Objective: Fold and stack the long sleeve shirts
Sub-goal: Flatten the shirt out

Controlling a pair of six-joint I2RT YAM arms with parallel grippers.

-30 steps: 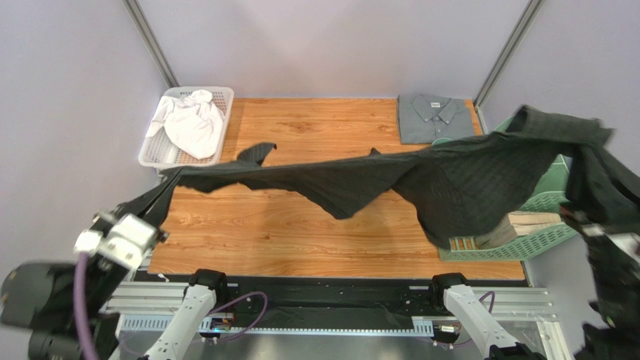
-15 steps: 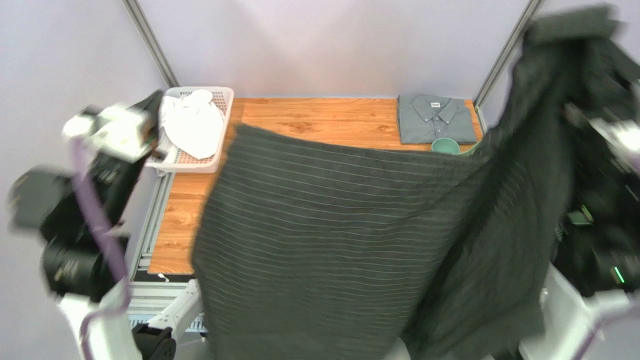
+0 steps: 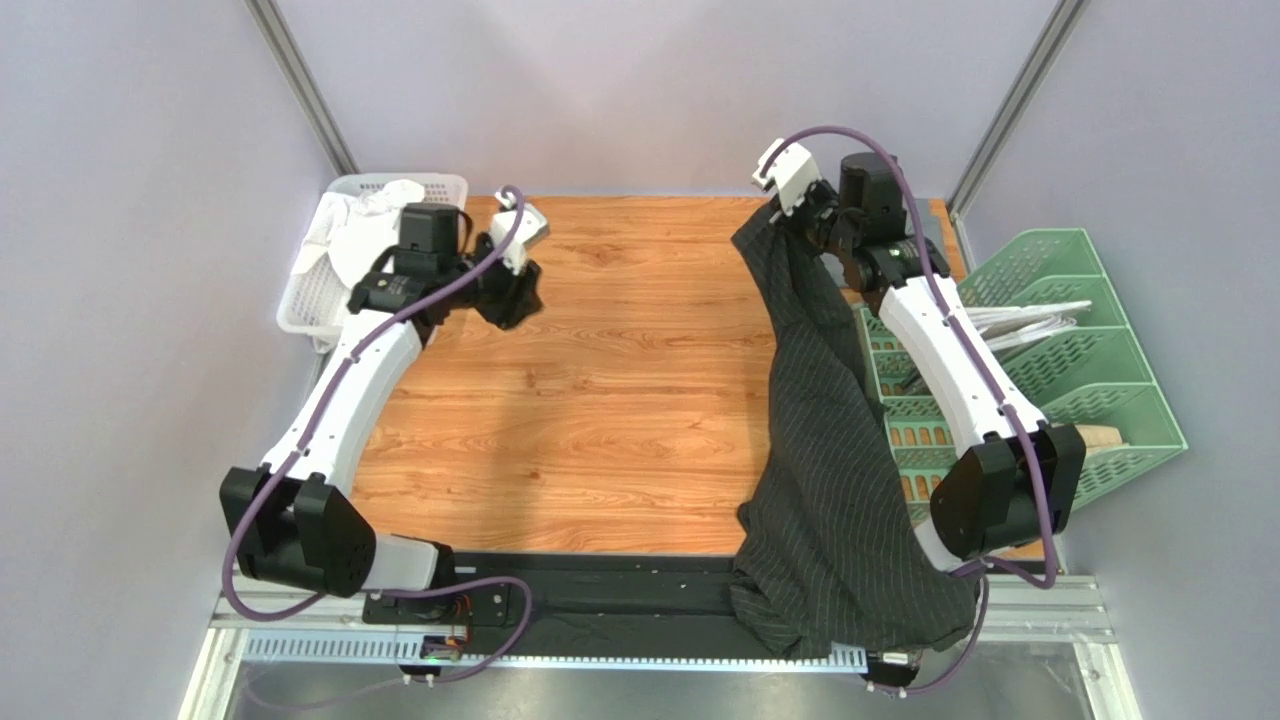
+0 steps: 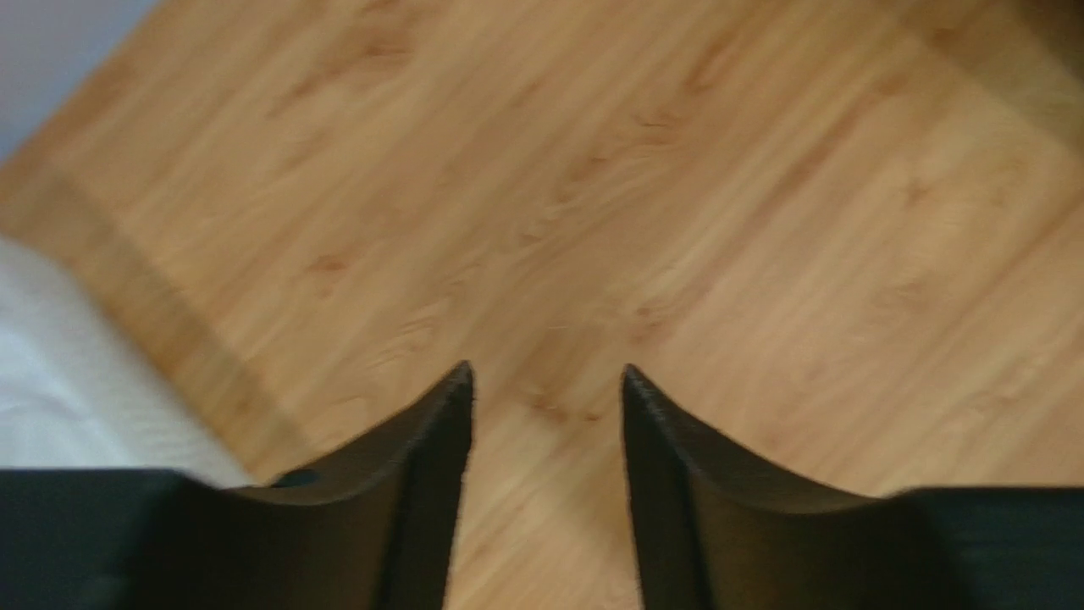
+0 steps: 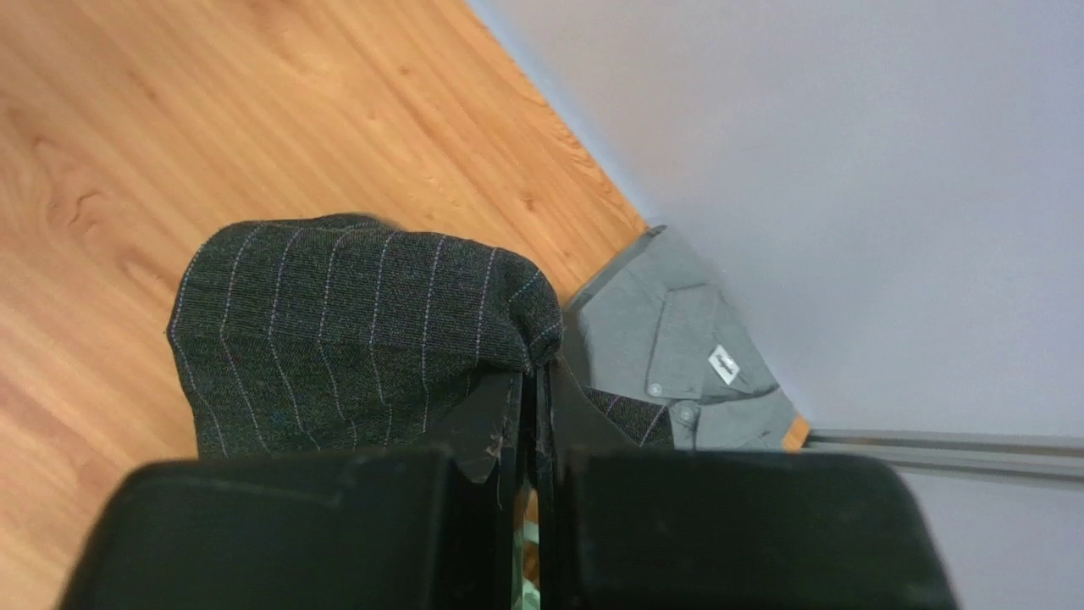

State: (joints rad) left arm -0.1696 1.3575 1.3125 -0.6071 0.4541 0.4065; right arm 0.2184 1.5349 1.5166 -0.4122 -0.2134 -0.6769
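Observation:
The black pinstriped long sleeve shirt (image 3: 819, 420) trails from the table's back right down over the front edge. My right gripper (image 3: 784, 215) is shut on its upper end; in the right wrist view the bunched striped cloth (image 5: 356, 331) sits pinched at the gripper (image 5: 537, 379). The grey long sleeve shirt (image 5: 687, 343) lies folded in the back right corner just beyond, collar label showing. My left gripper (image 3: 516, 300) hovers over the back left of the table, open. Only bare wood shows between its fingers (image 4: 439, 432) in the left wrist view.
A white basket (image 3: 319, 312) holding white cloth (image 3: 376, 225) stands at the back left, close to my left arm. Green tray racks (image 3: 1082, 300) with papers stand on the table's right side, reaching out over the edge. The wooden table (image 3: 601, 405) lies between the arms.
The black shirt was stretched between both grippers and swung up. My left gripper has let go of it and opened; the shirt now trails from the right gripper alone.

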